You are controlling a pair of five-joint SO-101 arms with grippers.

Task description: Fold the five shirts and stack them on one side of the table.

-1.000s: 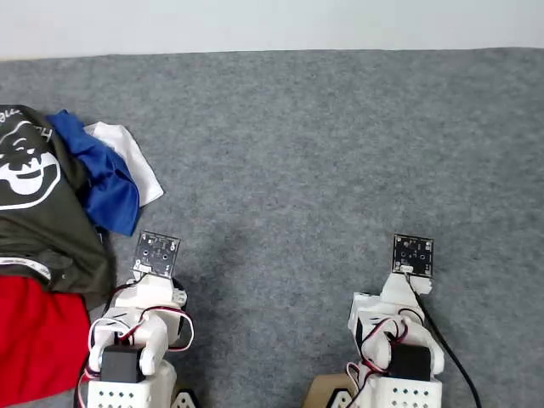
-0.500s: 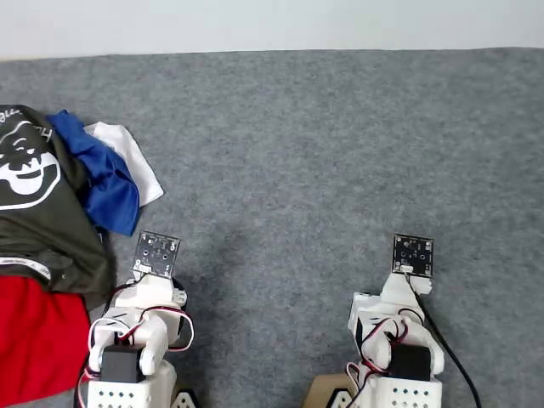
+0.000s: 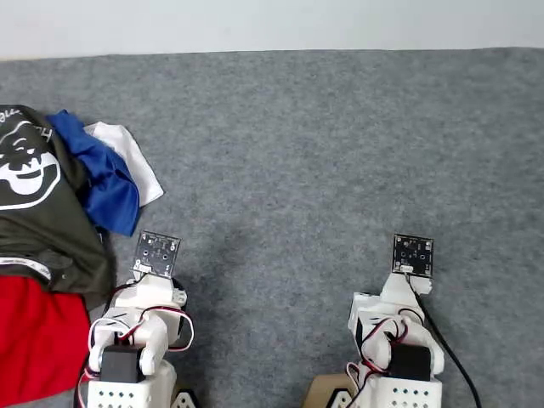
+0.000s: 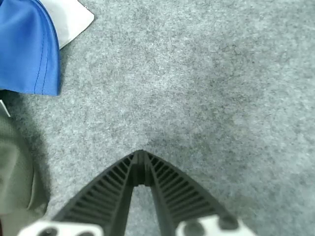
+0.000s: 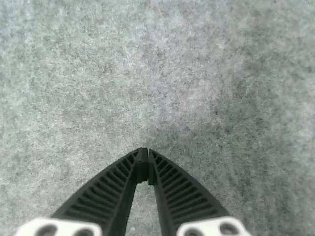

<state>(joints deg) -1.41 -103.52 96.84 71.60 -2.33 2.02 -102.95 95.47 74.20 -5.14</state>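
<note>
A heap of shirts lies at the table's left edge: a dark olive shirt (image 3: 42, 204) with a white print on top, a blue shirt (image 3: 102, 178), a white shirt (image 3: 132, 161) under it, and a red shirt (image 3: 34, 340) at the front. The left arm (image 3: 140, 327) rests folded near the front edge, just right of the heap. My left gripper (image 4: 141, 158) is shut with nothing in it, over bare carpet, with the blue shirt (image 4: 27, 46) and the white shirt (image 4: 69, 22) close by. The right arm (image 3: 395, 331) rests at the front right. My right gripper (image 5: 142, 153) is shut, holding nothing.
Grey carpet (image 3: 323, 161) covers the table, open across the middle and right. A pale wall runs along the far edge. A cable (image 3: 450, 357) trails from the right arm toward the front edge.
</note>
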